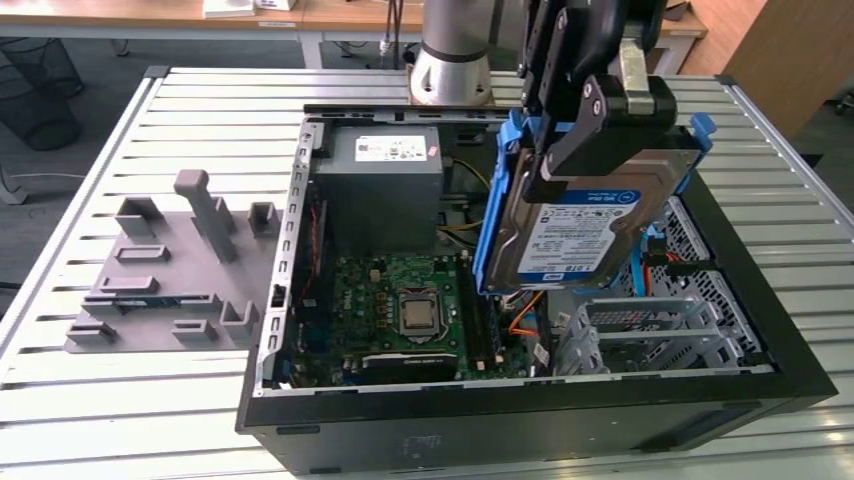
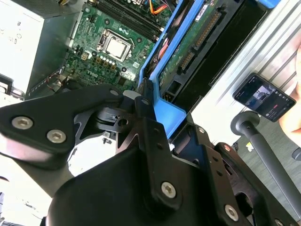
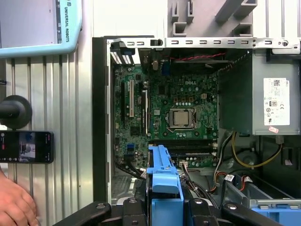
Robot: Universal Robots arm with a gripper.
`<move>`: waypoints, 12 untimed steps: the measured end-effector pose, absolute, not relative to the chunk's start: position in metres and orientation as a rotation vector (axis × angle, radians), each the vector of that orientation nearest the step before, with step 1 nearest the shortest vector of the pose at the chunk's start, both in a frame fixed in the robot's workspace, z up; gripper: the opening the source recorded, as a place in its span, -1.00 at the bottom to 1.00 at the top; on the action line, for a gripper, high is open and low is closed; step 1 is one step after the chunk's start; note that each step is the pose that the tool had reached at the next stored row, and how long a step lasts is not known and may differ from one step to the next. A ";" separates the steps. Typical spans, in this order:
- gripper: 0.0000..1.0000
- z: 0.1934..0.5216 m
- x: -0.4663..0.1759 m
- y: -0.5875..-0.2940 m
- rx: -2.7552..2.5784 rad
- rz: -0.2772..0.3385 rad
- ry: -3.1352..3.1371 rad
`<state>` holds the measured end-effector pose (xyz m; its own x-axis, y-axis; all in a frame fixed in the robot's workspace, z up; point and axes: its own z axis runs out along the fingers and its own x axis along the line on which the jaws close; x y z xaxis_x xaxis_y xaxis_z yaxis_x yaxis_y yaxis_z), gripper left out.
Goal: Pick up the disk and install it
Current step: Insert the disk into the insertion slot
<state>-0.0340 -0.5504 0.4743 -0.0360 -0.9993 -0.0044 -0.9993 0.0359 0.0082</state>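
Step in hand: carry phase, pick-up done, install not yet done. Claw is clamping narrow onto the upper end of the disk, jaws pressing on its faces, so it is holding the drive w/ blue carrier frame attached. In the exterior view the disk is hanging label-out and tilted, above the open PC case at approx 3 o'clock from the mobo, lower edge hovering over the metal drive cage and apparently apart from it. Judging: seating is calling for the carrier rails to be squared w/ the cage slot, tilt taken out, and the orange cables near the lower edge kept clear; a snag or skewed entry is looking like the main risk. PSU box is sitting at 12 o'clock from the mobo. Surface: case is resting on a slatted metal table; grey fixture block is sitting at 9 o'clock from the case. In the first wrist view a phone is lying on the slats outside the case wall, a person's hand just beside it. Room: office desks are showing at 12 o'clock, mesh bin at 10 o'clock
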 end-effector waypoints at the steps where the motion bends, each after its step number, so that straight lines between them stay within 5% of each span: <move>1: -0.27 0.474 -0.034 -0.552 2.179 -0.014 -2.259; 12: -0.27 0.472 -0.010 -0.563 2.179 -0.015 -2.259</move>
<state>-0.0103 -0.5625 0.4724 -0.0360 -0.9993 -0.0047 -0.9993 0.0360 0.0087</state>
